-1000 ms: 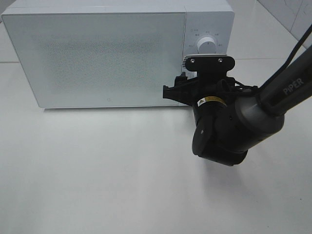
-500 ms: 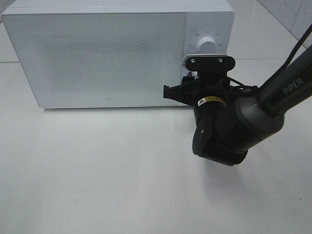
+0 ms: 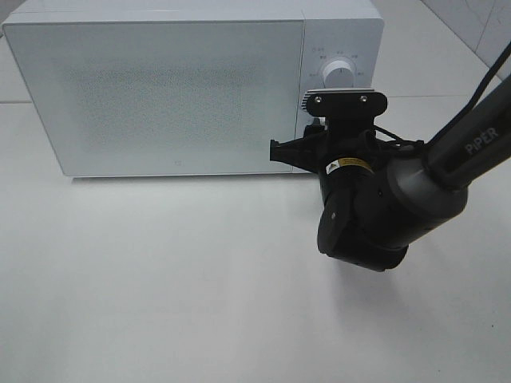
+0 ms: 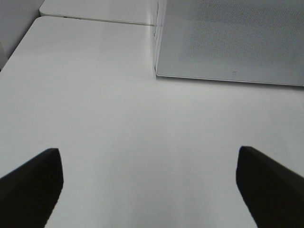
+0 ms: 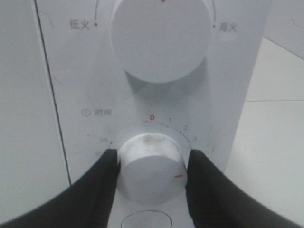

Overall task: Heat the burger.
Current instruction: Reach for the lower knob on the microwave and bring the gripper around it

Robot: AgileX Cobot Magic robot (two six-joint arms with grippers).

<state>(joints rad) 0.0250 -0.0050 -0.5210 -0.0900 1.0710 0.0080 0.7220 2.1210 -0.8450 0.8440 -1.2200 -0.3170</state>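
Observation:
The burger is hidden; no view shows it. The white microwave [image 3: 160, 88] stands at the back of the table with its door closed. My right gripper [image 5: 151, 161] is at the control panel, and its two dark fingers [image 5: 102, 175] press on either side of the lower timer knob [image 5: 152, 173]. The knob's red mark points to the right. In the exterior view the right arm [image 3: 375, 207] covers that knob. My left gripper [image 4: 147, 156] hangs open over bare table, with nothing between its fingers.
The upper power knob [image 5: 161, 38] sits just above the timer knob; it shows in the exterior view too, as the white knob [image 3: 339, 72]. A round button [image 5: 145, 221] lies below the timer knob. The microwave's front left corner [image 4: 156, 71] shows in the left wrist view.
The right gripper's fingers have closed in onto the timer knob. The right arm shifted only slightly. The left gripper has not moved.

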